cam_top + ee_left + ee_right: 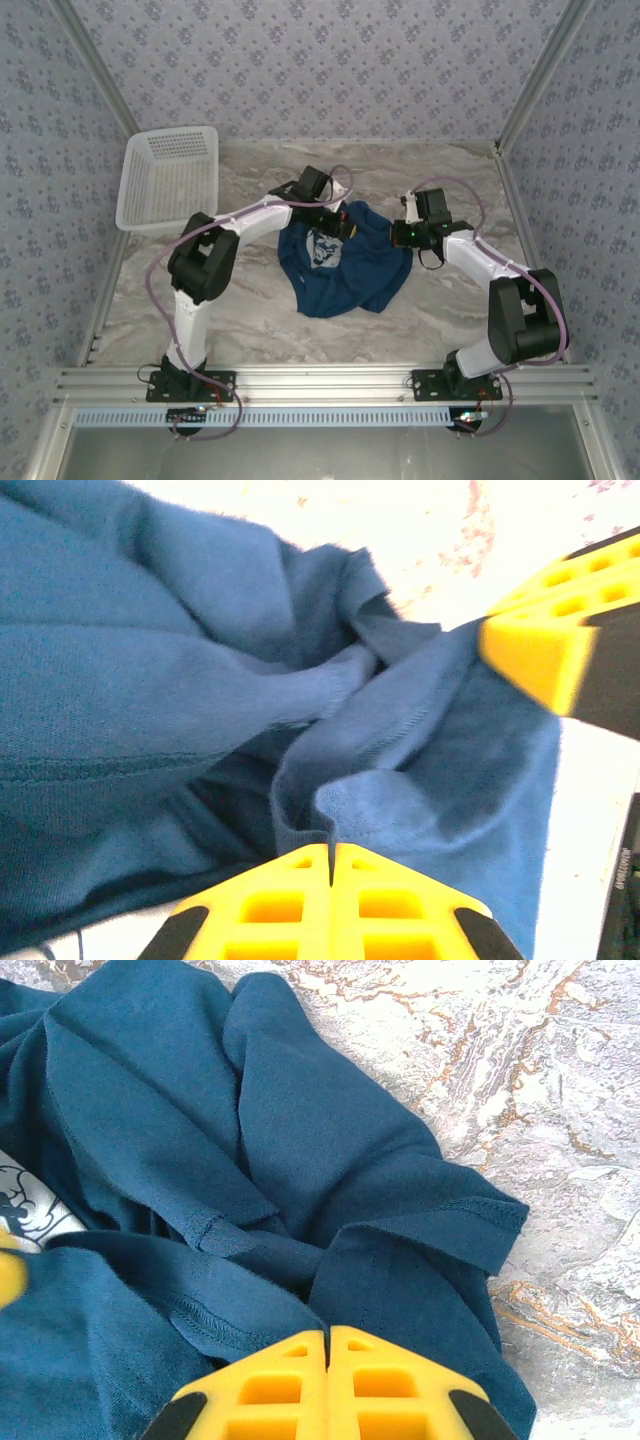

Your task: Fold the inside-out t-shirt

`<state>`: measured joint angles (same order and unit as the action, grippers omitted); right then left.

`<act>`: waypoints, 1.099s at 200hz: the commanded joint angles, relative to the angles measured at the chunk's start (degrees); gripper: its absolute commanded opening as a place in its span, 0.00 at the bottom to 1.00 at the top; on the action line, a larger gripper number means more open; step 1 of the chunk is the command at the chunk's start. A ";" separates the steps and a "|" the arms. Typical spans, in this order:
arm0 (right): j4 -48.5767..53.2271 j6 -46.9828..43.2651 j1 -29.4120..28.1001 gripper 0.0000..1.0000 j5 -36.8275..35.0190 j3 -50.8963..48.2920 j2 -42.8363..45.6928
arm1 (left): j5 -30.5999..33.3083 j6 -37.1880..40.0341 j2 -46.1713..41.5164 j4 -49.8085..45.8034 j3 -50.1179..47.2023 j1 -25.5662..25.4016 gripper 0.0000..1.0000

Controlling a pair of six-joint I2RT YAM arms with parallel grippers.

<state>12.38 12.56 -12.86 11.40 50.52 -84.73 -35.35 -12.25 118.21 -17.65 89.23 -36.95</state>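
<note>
The inside-out t-shirt [345, 268] lies crumpled in the middle of the marble table, a whitish print [322, 247] showing on it. Over the shirt's upper middle my left gripper [340, 222] is shut. In the left wrist view its yellow fingertips [331, 855] pinch a fold of the blue cloth [200, 680]. My right gripper [403, 236] is at the shirt's upper right edge. Its yellow tips [327, 1338] are closed on a hem of the shirt [320, 1140]. The right gripper's yellow finger [545, 645] shows at the upper right of the left wrist view.
A white lattice basket [168, 180] stands at the back left of the table. Bare marble table top [250, 310] lies around the shirt. Patterned walls and metal frame rails [320, 380] bound the space.
</note>
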 commanded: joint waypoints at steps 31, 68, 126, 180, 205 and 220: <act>-0.60 -0.30 0.30 0.00 2.11 1.68 4.01 | -0.02 -1.60 -13.82 5.59 -9.17 1.75 0.00; -5.61 1.65 -3.88 0.00 7.97 1.51 8.10 | 5.45 -4.54 -26.93 6.56 -19.45 3.43 0.00; -4.40 4.40 -18.99 0.33 16.67 11.87 2.27 | 27.67 -9.03 -57.81 -10.77 -33.43 13.82 0.00; 5.43 1.98 -9.20 0.48 -1.82 7.77 4.84 | 24.48 -11.36 -65.07 -13.33 -39.57 19.38 0.00; 8.60 1.67 -8.35 0.49 -10.76 6.66 1.50 | 22.83 -11.96 -64.58 -11.71 -39.86 19.39 0.00; 9.31 1.99 -8.30 0.52 -12.27 6.96 -1.99 | 22.79 -11.75 -64.66 -11.49 -39.40 19.37 0.00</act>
<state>16.29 15.35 -21.06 7.18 58.28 -82.11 -11.16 -23.05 54.70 -29.28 49.15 -17.89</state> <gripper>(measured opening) 0.502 0.042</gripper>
